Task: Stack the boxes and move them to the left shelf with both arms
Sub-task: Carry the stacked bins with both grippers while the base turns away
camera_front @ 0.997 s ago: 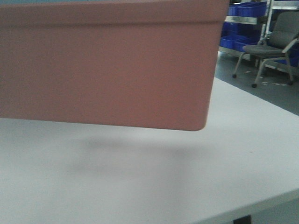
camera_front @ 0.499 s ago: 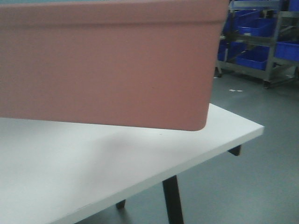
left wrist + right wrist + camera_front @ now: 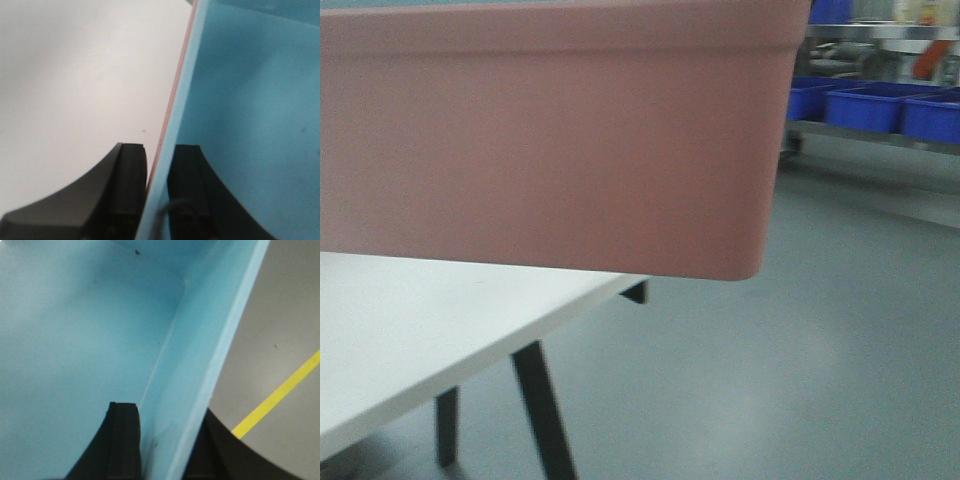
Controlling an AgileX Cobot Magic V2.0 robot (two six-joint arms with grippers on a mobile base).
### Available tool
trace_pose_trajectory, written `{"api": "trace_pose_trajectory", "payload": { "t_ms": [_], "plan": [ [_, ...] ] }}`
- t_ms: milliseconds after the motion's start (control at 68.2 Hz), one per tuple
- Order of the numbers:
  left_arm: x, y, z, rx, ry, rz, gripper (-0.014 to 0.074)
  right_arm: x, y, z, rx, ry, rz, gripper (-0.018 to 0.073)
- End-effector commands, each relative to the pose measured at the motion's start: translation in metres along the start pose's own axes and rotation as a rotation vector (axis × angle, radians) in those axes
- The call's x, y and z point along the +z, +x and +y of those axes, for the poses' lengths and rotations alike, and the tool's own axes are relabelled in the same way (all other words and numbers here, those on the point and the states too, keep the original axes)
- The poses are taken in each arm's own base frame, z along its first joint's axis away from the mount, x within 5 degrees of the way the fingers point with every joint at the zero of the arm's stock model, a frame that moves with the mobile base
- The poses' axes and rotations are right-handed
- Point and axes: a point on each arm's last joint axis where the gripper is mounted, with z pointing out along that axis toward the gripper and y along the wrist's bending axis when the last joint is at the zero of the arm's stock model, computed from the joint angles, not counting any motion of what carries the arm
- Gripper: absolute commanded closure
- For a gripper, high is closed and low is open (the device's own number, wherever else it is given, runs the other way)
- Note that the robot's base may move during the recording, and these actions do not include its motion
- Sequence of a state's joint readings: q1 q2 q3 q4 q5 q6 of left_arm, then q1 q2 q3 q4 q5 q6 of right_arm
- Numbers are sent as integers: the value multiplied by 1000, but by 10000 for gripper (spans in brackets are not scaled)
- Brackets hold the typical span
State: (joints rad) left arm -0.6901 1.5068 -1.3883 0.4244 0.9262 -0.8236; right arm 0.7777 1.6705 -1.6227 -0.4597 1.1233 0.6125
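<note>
Pink tub [image 3: 550, 140] with the blue tub [image 3: 250, 125] nested inside, held over the edge of the white surface [image 3: 420, 320]. Left hand [image 3: 159, 185] and right hand [image 3: 162, 445] each clamp an opposite wall.

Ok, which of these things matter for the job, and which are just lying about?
Job: pink tub; blue tub inside it; left gripper and right gripper, each clamped on a wall.
Lying about: white table; dark blue bins; yellow floor line.

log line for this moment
light blue plastic tub nested in salmon pink plastic tub | left gripper, right gripper | jaws shut on walls
</note>
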Motion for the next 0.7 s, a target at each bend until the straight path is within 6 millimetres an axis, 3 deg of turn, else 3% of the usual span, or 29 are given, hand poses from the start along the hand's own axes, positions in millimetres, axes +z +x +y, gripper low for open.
{"api": "trace_pose_trajectory", "payload": {
  "t_ms": [0,689],
  "plan": [
    [-33,-20,-28,-45,283,-197,599,-30,-20,15,62,-217,-214,523],
    [-33,-20,-28,-45,283,-197,599,-30,-20,15,62,-217,-214,523]
  ]
}}
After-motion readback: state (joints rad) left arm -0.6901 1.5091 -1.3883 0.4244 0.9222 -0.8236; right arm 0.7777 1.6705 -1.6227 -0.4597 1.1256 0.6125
